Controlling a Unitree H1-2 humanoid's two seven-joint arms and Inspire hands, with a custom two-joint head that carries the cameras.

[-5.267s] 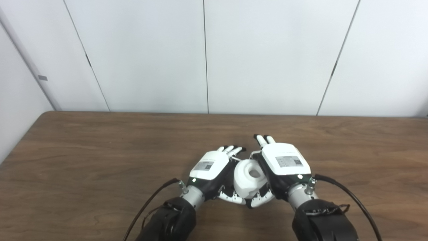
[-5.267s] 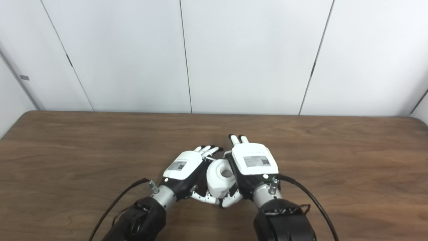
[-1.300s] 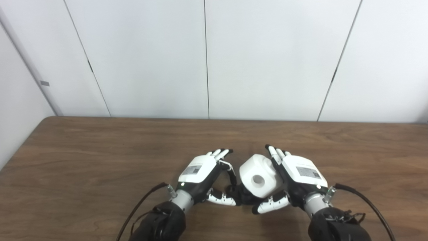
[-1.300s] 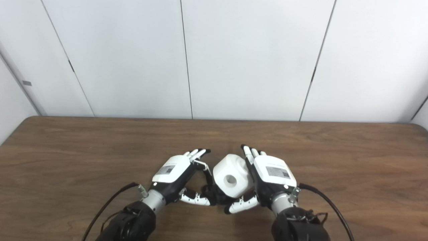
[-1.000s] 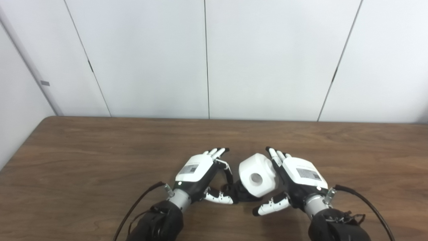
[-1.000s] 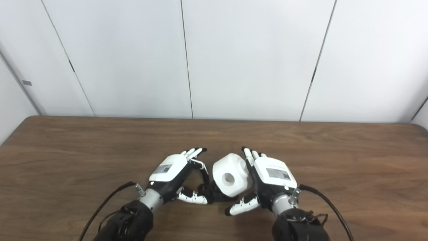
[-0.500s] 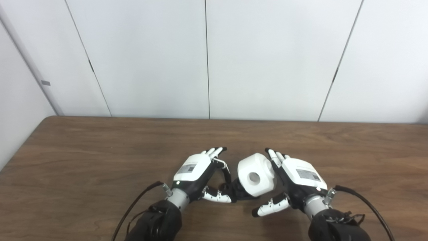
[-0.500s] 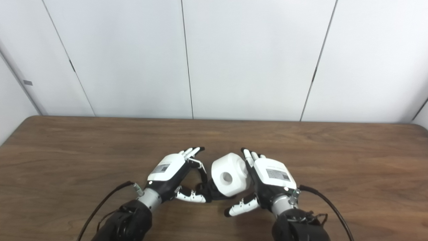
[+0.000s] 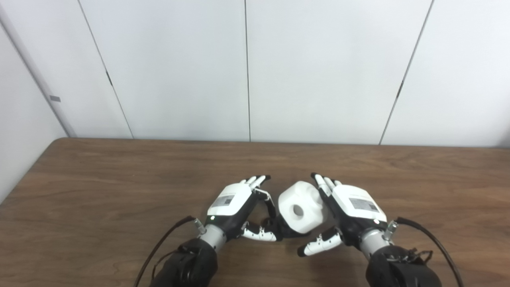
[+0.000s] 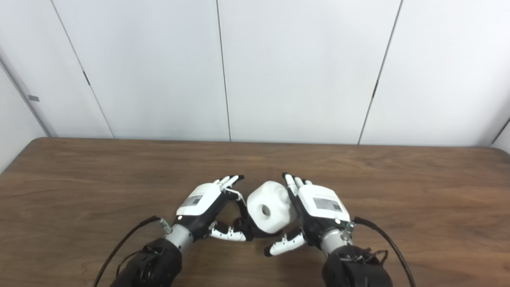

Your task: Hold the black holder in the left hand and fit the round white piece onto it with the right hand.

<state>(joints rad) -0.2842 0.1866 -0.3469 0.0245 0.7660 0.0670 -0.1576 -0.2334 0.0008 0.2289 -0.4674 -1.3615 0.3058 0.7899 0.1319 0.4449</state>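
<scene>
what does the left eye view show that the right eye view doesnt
The left eye view shows more of the table's left edge running down toward the front, with wall beside it. Only the right eye view shows the table's rounded far right corner. Both share the left hand pinching the black holder and the right hand cupping the round white piece, its hole facing the cameras.

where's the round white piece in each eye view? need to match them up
Left eye view: round white piece just right of centre, low, against the right robot hand.
Right eye view: same piece at centre, low.
Shared landmark: its round hole faces the camera in both.
</scene>
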